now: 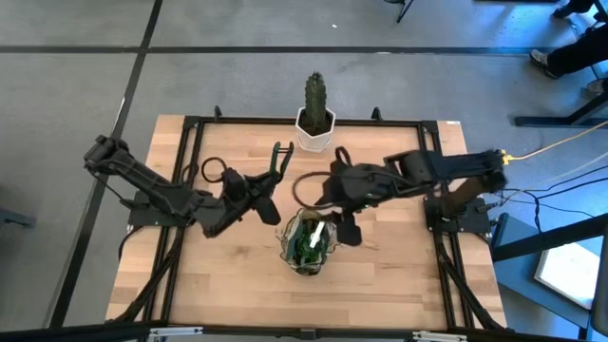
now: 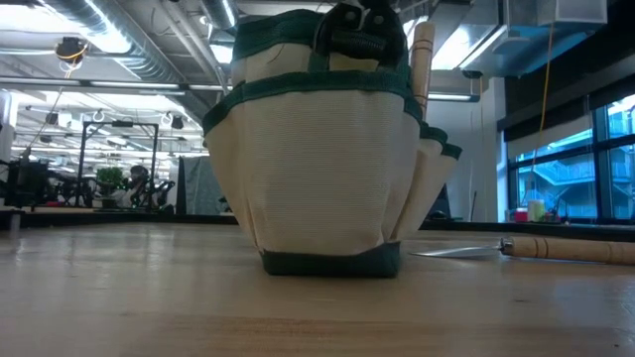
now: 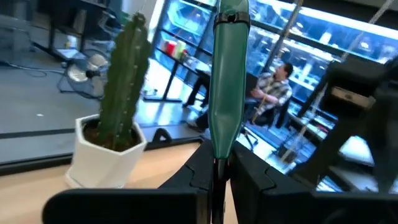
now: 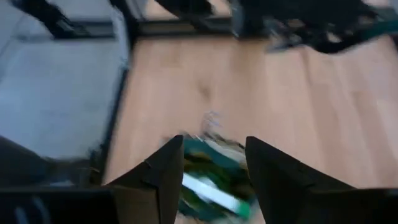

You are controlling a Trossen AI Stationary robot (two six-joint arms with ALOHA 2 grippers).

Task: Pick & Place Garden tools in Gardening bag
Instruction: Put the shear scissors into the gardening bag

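The olive-and-tan gardening bag (image 1: 307,242) stands on its base at the table's middle; it fills the low view (image 2: 317,169), with a wooden handle (image 2: 422,59) sticking out of it. My left gripper (image 1: 266,185) hovers left of the bag, shut on a green-handled garden tool (image 1: 281,160), apparently the pruning shears. My right gripper (image 1: 340,220) is above the bag's right side, open and empty; between its fingers (image 4: 211,168) I look down into the bag (image 4: 214,186). A wooden-handled tool (image 2: 566,248) lies flat on the table right of the bag. My left gripper pinches the tool's green handle at its near end (image 3: 219,152) between the two fingers (image 3: 249,171). The fingers come in about level from the table's left. The tool sticks out past the fingertips toward the far edge, lifted clear of the table.
A green cactus in a white pot (image 1: 314,114) stands at the table's far edge, just beyond the held tool, and shows close in the left wrist view (image 3: 115,124). A black frame (image 1: 190,123) runs around the tabletop. A person (image 3: 273,93) sits in the room behind.
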